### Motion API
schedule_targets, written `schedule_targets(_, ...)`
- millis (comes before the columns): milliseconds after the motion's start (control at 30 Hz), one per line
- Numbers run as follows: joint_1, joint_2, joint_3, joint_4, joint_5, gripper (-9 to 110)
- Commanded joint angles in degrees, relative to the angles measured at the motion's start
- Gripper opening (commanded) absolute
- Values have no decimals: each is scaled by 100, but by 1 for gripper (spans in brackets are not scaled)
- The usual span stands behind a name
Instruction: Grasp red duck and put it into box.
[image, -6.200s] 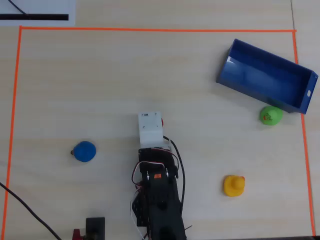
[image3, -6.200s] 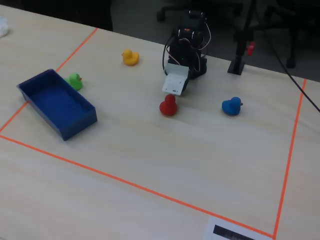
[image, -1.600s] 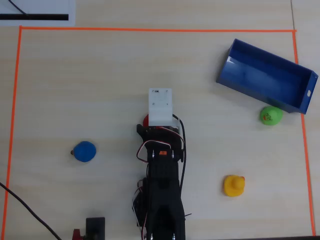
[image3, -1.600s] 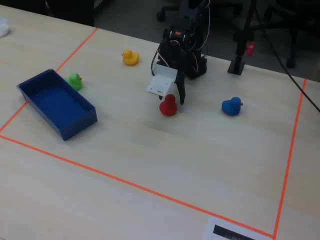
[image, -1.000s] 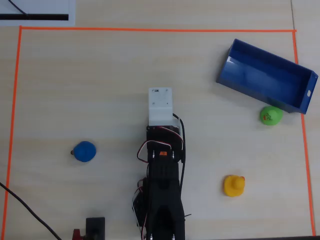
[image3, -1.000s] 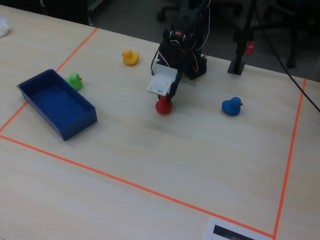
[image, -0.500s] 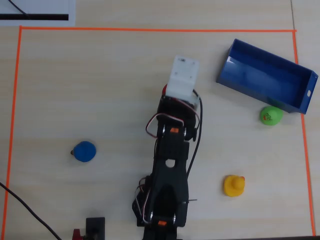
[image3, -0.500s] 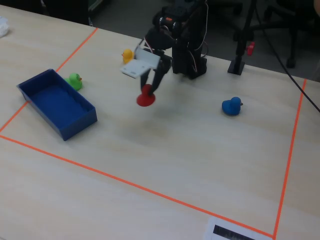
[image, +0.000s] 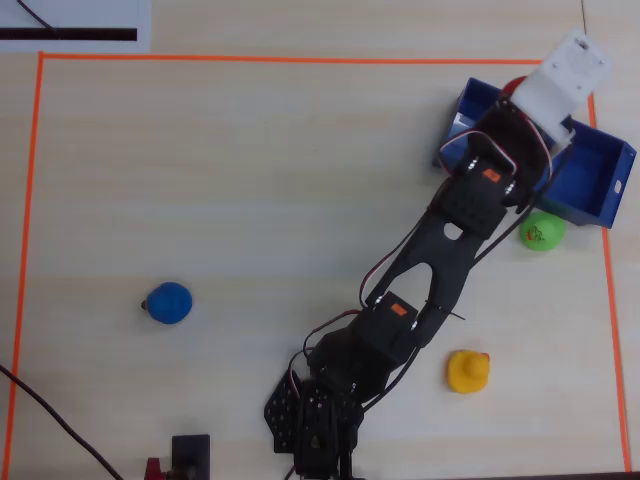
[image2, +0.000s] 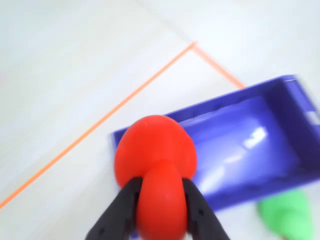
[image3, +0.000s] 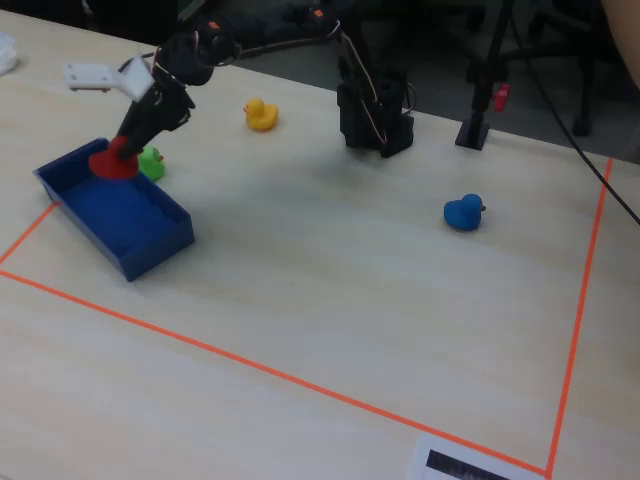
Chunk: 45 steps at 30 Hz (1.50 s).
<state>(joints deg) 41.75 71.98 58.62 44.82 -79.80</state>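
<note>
The red duck (image2: 156, 165) is clamped between my two black fingers (image2: 122, 210) in the wrist view. My gripper (image2: 161, 200) is shut on it and holds it above the far part of the blue box (image2: 240, 145). In the fixed view the red duck (image3: 112, 160) hangs over the far edge of the box (image3: 150, 250), under my gripper (image3: 125, 148). In the overhead view the arm covers most of the box (image: 590, 180); only a sliver of the red duck (image: 514, 84) shows by the white wrist part.
A green duck (image: 542, 231) lies just outside the box, also in the fixed view (image3: 153, 160). A yellow duck (image: 467, 371) and a blue duck (image: 168, 302) lie on the table. Orange tape (image: 300, 59) marks the work area.
</note>
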Motion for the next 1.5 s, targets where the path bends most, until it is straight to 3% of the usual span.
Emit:
schedule_targets(0, 264, -677, -896, -185, -105, 0)
schedule_targets(467, 589, -2145, -1011, -431, -211, 0)
schedule_targets(667, 589, -2382, -1266, -1090, 167, 22)
schedule_targets(767, 571, -2312, -1362, -1116, 255, 27)
schedule_targets(967, 501, -1969, -1512, -1195, 729, 27)
schedule_targets(1067, 396, -1266, -1301, -642, 712, 18)
schedule_targets(1133, 193, -501, -853, -114, 747, 2)
schedule_targets(1167, 44, -44, -536, 246, 826, 0)
schedule_targets(1233, -334, 1020, 457, 782, 923, 0)
schedule_targets(1467, -2522, 5326, 5563, 896, 527, 0)
